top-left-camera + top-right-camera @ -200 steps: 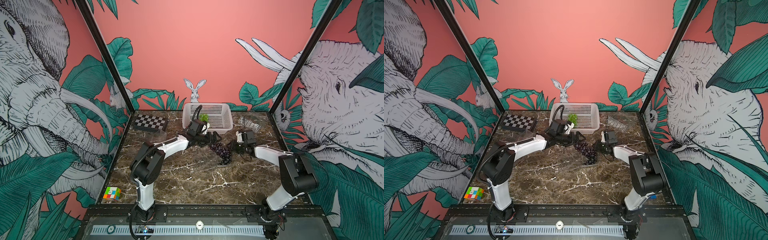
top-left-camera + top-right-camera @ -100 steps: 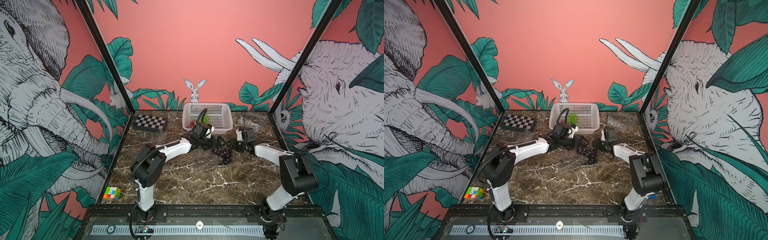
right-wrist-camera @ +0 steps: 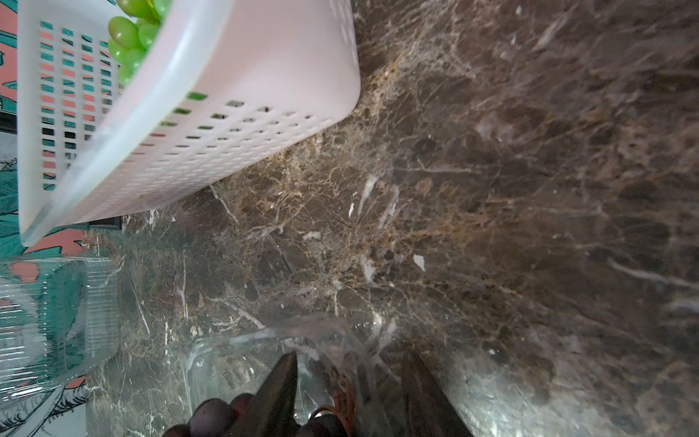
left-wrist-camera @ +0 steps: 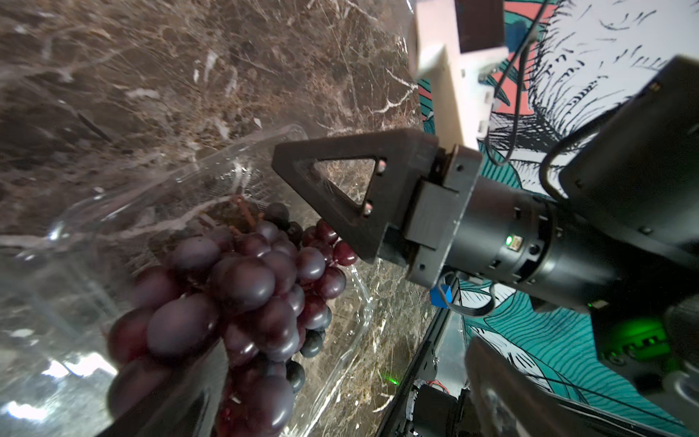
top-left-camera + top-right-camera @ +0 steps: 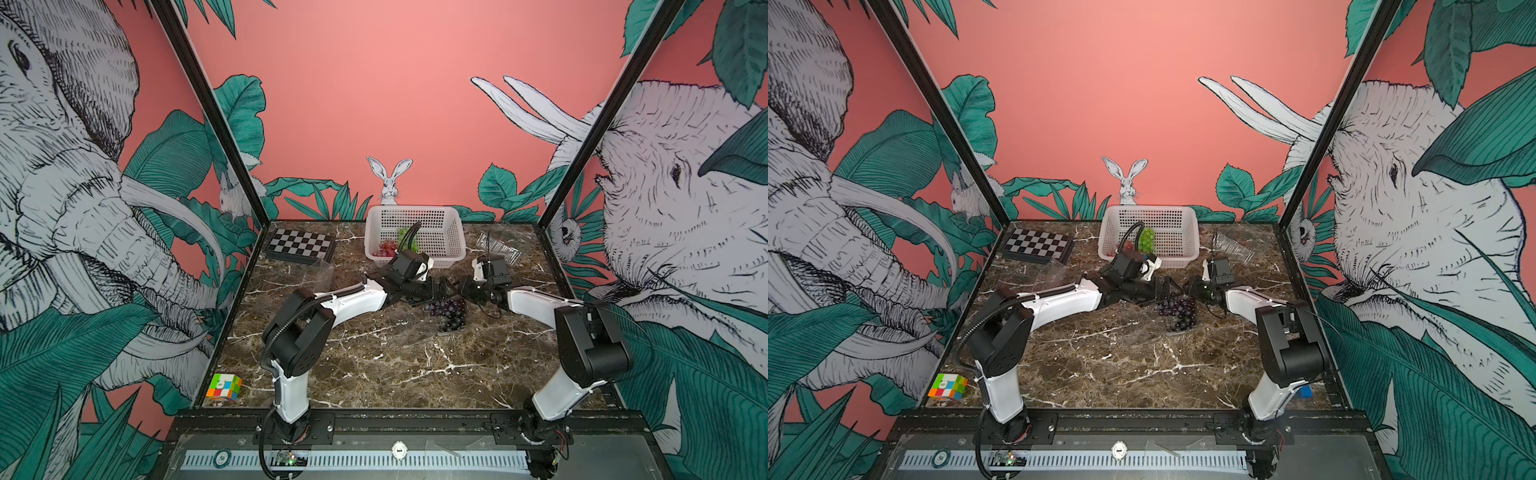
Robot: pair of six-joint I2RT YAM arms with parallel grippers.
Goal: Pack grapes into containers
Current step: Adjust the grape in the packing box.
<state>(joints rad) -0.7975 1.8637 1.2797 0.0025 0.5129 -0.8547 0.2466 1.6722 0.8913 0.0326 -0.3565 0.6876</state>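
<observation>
Grapes are my concern here, and by my reckoning about a third of the job is done: one bunch of three sits packed and two wait.

The marble table (image 5: 395, 374) fills the lower middle of both top views. At upper centre of it stands the white basket (image 5: 444, 245), with the chessboard (image 5: 300, 246) to its left in the frame. Both arms reach in from the lower edge and meet mid-frame.

Three clear boxes are out. The centre container (image 4: 212, 162) is between the arms. The second container (image 5: 498, 247) is right of the basket and empty. The third container (image 5: 319, 271) is just below the chessboard's right corner and looks empty too.

The dark purple bunch (image 5: 449, 311) lies in the centre container, between the two grippers. The green bunch (image 5: 1146, 241) and the red bunch (image 5: 386, 248) lie in the basket, not yet packed.

The left gripper (image 5: 438, 289) is spread as wide as it goes and grips nothing, just beside the purple bunch. The right gripper (image 3: 350, 363) has its fingers partly apart with the bunch's stem (image 3: 346, 397) in the gap, and I see nothing clamped. A colour cube (image 5: 224, 386) sits unused at lower left.

What is left, I judge, is to draw both arms clear and then carry green and red to the two empty containers.
</observation>
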